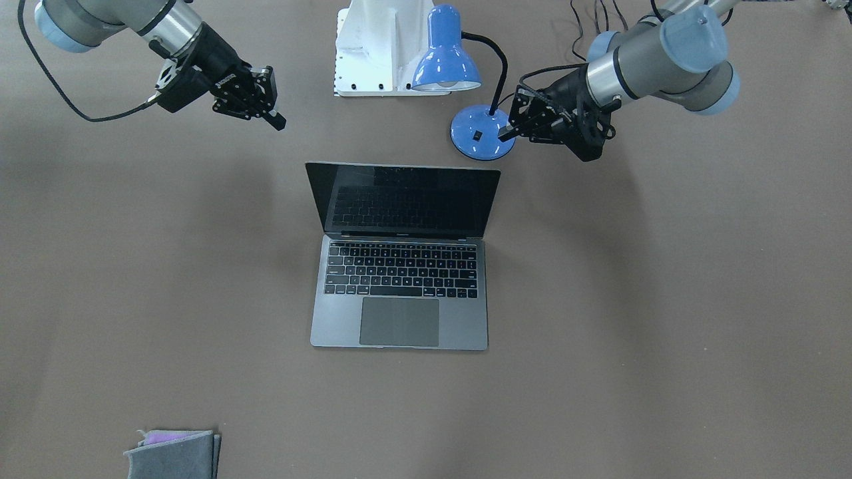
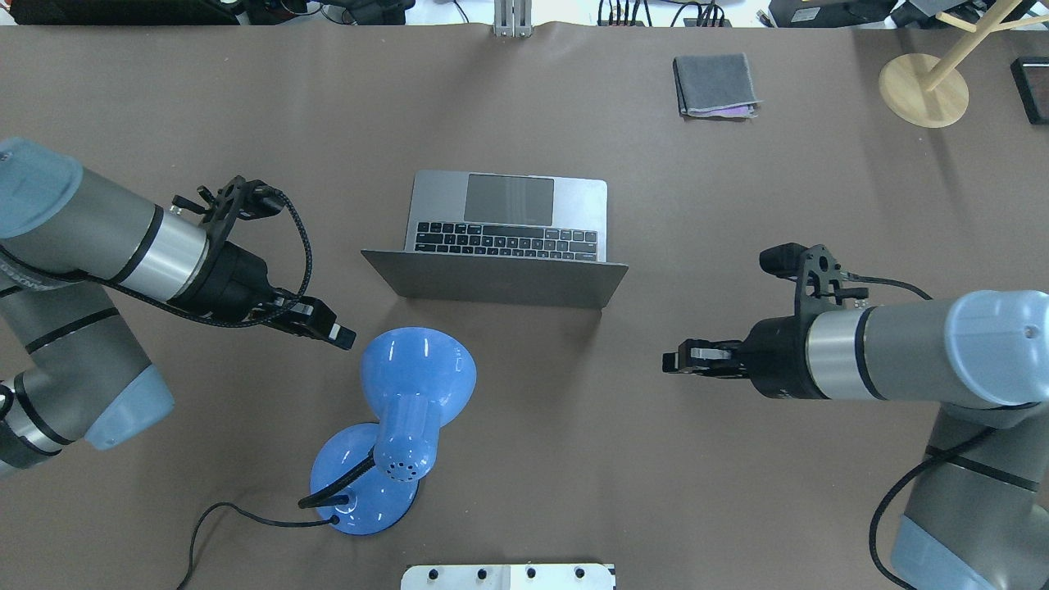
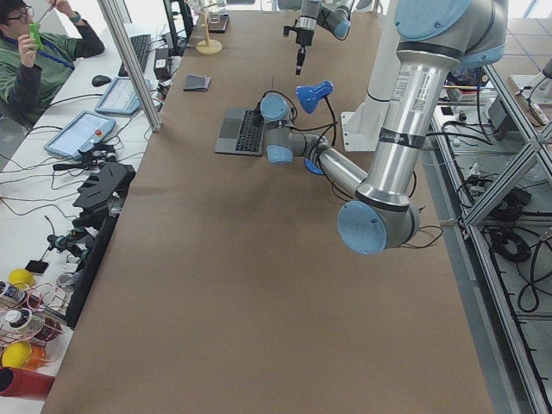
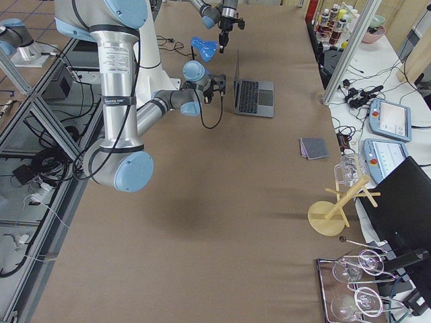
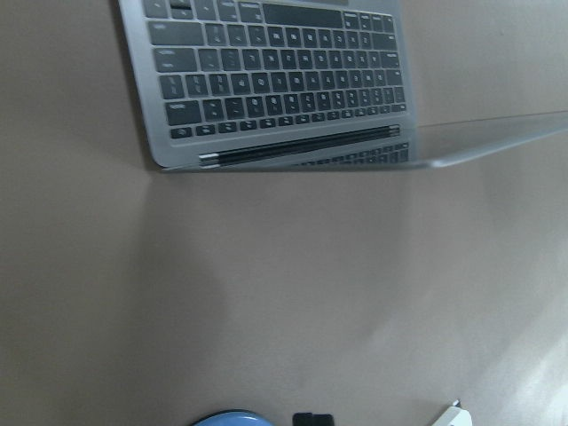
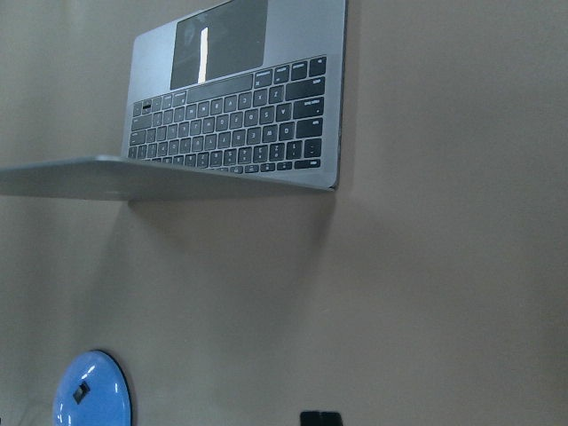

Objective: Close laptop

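Observation:
The grey-silver laptop stands open in the middle of the table, its black screen tilted back toward me; the overhead view shows the back of its lid. My left gripper hovers behind the lid's left corner, beside the blue lamp, fingers together and holding nothing. My right gripper hovers behind and to the right of the lid, fingers together and empty. Neither touches the laptop. The left wrist view and the right wrist view show the keyboard and the lid's edge from above.
A blue desk lamp stands just behind the laptop, its base close under my left gripper. A folded grey cloth and a wooden stand sit at the far right. The white robot base is behind the lamp.

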{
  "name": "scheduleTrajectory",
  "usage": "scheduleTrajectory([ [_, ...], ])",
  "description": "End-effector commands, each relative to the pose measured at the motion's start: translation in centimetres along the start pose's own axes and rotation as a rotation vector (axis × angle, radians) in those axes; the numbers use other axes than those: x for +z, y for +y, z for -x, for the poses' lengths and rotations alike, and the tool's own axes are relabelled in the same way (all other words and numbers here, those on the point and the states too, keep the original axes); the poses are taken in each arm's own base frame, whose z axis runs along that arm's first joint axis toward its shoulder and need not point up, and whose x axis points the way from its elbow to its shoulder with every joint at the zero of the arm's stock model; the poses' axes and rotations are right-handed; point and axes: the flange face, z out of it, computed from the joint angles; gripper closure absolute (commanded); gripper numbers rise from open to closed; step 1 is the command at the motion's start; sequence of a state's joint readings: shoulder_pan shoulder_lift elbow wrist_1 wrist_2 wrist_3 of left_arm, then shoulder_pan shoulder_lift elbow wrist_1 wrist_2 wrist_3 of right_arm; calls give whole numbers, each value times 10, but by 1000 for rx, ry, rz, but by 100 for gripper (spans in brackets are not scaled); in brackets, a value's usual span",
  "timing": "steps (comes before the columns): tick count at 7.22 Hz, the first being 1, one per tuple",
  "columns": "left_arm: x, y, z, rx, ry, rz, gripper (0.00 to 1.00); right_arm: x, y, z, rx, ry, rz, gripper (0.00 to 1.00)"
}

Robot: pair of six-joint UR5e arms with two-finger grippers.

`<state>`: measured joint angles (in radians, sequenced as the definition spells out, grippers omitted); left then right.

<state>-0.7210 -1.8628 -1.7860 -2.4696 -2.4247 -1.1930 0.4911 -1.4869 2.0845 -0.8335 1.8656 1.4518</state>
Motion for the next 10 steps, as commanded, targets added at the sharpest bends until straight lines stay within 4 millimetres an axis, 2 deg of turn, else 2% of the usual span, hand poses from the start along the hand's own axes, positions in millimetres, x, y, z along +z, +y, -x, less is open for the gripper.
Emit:
scheduleTrajectory([
  [1, 13, -17, -19, 1, 15, -2, 100, 11, -5, 27, 3, 16, -1, 100],
  [2, 24, -38, -33, -26, 19, -23, 100, 12, -6, 31, 1, 11, -2, 100],
  [4, 30, -42, -26, -36, 8, -24, 100, 14, -13, 24, 16, 47, -13, 100],
  [6, 30, -44, -29, -34, 9, -27, 100, 14, -33, 55, 27, 67, -35, 100],
  [7, 30, -44, -29, -32, 9, -27, 100, 13, -39, 60, 36, 82, -42, 100],
  [9, 20, -51, -28, -34, 4, -48, 100, 12, -51, 58, 43, 90, -60, 100],
  [10, 8, -64, -30, -35, 0, -76, 100, 13, -58, 60, 49, 99, -66, 100],
])
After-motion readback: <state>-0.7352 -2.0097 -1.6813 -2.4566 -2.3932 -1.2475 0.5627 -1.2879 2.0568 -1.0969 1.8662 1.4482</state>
